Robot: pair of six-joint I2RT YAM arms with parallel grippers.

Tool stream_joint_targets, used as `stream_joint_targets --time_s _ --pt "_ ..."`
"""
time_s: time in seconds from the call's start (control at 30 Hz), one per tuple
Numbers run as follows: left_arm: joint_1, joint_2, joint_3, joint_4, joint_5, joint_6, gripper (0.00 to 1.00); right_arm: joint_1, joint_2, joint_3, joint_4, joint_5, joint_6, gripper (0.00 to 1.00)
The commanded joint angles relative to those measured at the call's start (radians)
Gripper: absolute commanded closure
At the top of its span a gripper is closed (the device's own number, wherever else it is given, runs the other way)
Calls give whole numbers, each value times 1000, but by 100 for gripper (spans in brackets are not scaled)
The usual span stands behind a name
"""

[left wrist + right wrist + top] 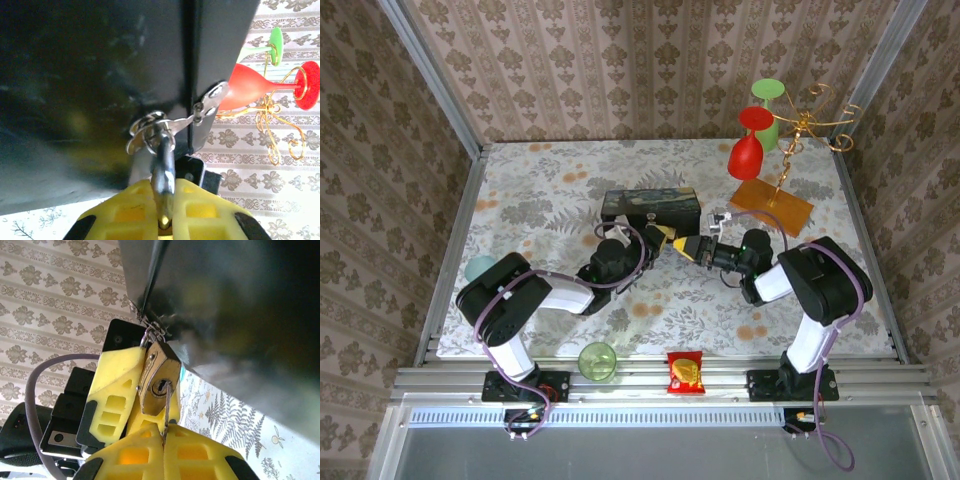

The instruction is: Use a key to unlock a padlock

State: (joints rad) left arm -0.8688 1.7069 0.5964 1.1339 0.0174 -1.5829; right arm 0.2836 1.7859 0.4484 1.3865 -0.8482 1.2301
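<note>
The small brass padlock (159, 377) hangs by its shackle from the hasp (202, 107) of the dark painted box (650, 208). My left gripper (165, 220) is shut on the padlock (164, 180) from its side, and its yellow fingers (116, 382) flank the lock body. My right gripper (164, 440) is shut on a thin silver key (166, 412), seen edge-on. The key's tip meets the keyhole (161, 386) on the lock's underside. How deep it sits I cannot tell. Both grippers meet just in front of the box (678, 243).
A gold wire rack (800, 130) on an orange base (772, 205) carries a red glass (748, 150) and a green glass (767, 110) at the back right. A green cup (597, 360) and a snack bag (686, 372) lie at the near edge.
</note>
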Motion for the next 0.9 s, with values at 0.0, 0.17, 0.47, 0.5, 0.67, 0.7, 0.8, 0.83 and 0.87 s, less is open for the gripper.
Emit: stream_joint_targets --time_s 0.0,0.17,0.47,0.5,0.67,0.7,0.8,0.83,0.87 --pt "-37 -33 45 184 109 -16 100 -43 28 23 -73 -60 -10 100" --pt "-25 -26 2 183 89 14 100 -83 -22 2 -193 -116 -76 100" --pt "9 71 -1 179 122 101 100 -86 -158 -91 -302 -242 -294 100" --pt "5 81 6 178 130 112 100 -85 -168 -101 -292 -251 -308 100" --pt "6 137 -6 169 145 170 100 10 -256 -60 -563 -230 -544 100" --pt "10 159 -17 171 150 163 100 29 -300 -46 -706 -199 -643 100" --pt "1 197 -35 173 148 172 100 77 -392 -36 -923 -95 -807 100" --pt "-4 205 -35 174 144 171 100 79 -425 -40 -925 -84 -811 100" --pt "-8 211 -34 173 142 177 100 77 -429 -43 -928 -78 -811 100"
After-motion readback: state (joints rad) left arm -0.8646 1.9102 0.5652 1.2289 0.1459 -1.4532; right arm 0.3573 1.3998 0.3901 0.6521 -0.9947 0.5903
